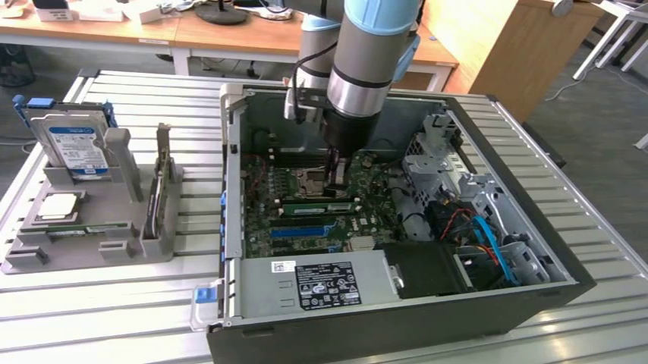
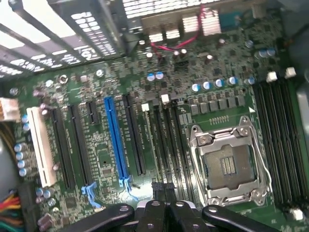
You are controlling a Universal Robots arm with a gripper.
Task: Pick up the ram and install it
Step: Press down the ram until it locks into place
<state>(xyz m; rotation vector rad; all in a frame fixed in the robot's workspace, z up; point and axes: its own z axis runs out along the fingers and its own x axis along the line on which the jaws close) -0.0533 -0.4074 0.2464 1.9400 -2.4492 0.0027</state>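
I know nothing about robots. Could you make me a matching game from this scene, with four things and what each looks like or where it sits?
Things:
1. hard drive
2. long blue slot
3. processor socket
4. gripper

Descriptions:
A. between black slots on the motherboard
B. shut, low over the motherboard
C. standing upright in the grey holder
D. empty, framed in metal

Pairs: 1-C, 2-A, 3-D, 4-B

No wording can be made out except the large WD on the hard drive's label. The white-and-black label (image 1: 322, 282) on the power supply at the frame's lower centre and the rest of the blue label (image 1: 79, 145) on the hard drive at upper left carry print too small to read.
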